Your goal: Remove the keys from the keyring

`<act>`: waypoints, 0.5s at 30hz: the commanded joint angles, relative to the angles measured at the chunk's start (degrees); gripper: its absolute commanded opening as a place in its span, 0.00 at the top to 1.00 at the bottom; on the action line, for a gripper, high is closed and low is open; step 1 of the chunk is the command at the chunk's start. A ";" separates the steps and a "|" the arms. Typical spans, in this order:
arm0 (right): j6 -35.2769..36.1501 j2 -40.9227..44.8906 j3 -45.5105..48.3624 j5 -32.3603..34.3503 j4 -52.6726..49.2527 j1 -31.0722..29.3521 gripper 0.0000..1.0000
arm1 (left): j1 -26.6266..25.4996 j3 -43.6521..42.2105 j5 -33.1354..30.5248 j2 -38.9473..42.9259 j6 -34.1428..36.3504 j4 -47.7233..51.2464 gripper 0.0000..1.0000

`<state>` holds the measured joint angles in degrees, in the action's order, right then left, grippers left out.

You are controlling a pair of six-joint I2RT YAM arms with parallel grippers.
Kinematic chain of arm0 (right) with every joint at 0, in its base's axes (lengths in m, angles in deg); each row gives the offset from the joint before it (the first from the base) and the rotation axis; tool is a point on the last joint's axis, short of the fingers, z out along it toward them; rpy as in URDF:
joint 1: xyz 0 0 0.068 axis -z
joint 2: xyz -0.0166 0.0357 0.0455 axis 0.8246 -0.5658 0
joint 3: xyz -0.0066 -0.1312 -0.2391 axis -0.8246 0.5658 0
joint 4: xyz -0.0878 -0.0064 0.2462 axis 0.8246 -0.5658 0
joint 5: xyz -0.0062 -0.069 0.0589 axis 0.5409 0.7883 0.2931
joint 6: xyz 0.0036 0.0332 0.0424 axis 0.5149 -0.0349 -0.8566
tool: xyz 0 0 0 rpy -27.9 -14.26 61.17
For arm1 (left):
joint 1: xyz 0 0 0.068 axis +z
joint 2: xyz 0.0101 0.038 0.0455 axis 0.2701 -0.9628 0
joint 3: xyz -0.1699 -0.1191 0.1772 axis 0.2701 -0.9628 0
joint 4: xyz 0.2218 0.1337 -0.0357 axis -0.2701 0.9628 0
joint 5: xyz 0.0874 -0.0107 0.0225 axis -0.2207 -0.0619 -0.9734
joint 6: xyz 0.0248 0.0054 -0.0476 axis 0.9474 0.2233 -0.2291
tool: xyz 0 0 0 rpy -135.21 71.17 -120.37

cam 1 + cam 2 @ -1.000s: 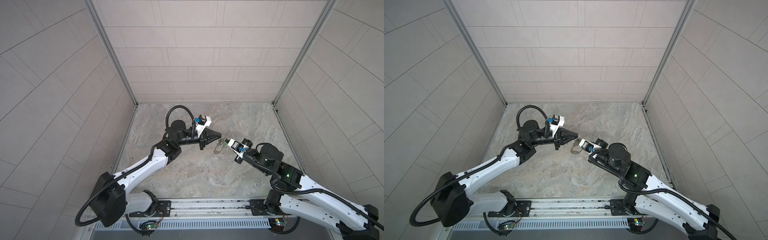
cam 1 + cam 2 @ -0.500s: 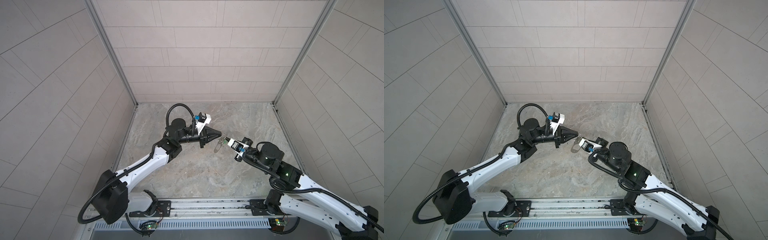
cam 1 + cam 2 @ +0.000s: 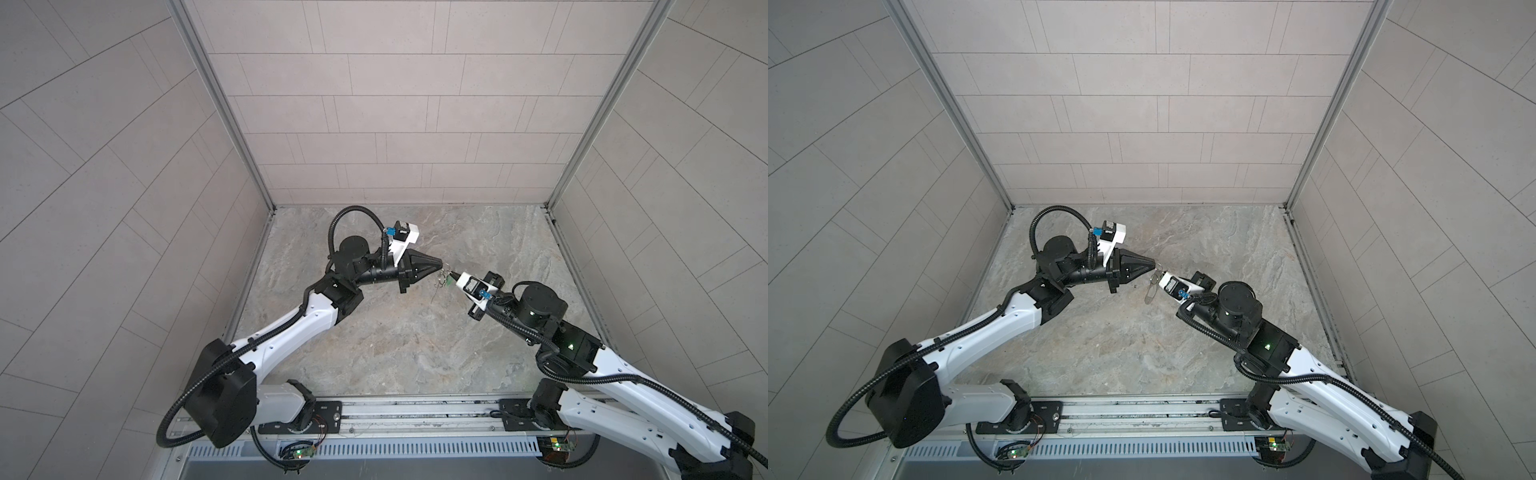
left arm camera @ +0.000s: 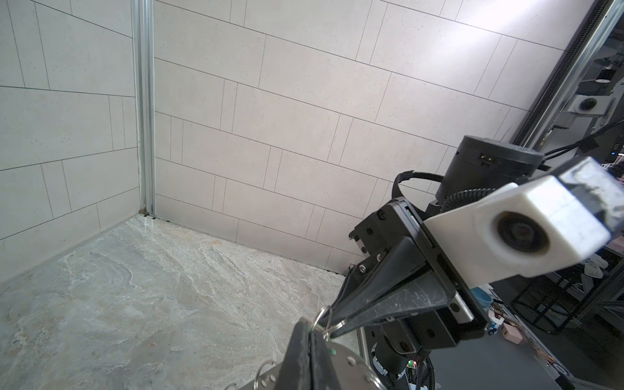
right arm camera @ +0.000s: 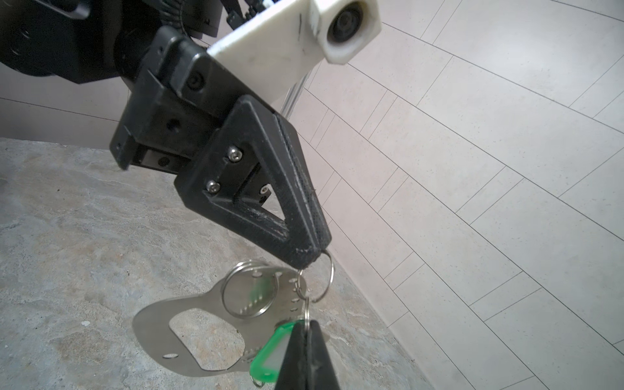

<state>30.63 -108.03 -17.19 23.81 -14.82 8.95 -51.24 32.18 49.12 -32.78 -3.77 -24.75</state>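
Everything sits near the centre of both top views, tip to tip. My left fingers (image 5: 297, 209) are pinched shut on a small silver wire loop (image 5: 332, 273) at the edge of the flat grey oblong metal keyring plate (image 5: 150, 326). My right fingers (image 5: 293, 368) are pinched shut on a small silver ring beside the narrow end of the bright green teardrop plastic key tag (image 5: 270, 358), where its own loop joins that same edge. In a top view the plate (image 3: 1150, 290) hangs from the tips toward the lower left, probably clear of the grey marble worktop (image 3: 374, 332). The tag is at my right tips, just beside the left ones. The pull probably goes straight apart along the tip-to-tip line.
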 commanded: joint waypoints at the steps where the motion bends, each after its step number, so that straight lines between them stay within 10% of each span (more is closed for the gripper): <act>1: -0.88 0.66 -0.03 -0.90 2.00 0.28 1.00 | 0.48 1.54 0.52 -0.26 -1.42 -3.77 1.00; 15: -0.21 1.26 1.79 -3.13 5.45 2.08 1.00 | 0.94 1.65 0.48 -0.49 -2.77 -5.25 1.00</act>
<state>30.50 -107.92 -16.10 22.28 -11.30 10.55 -50.83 32.18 49.12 -33.35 -5.43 -26.20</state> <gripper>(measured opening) 0.042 0.051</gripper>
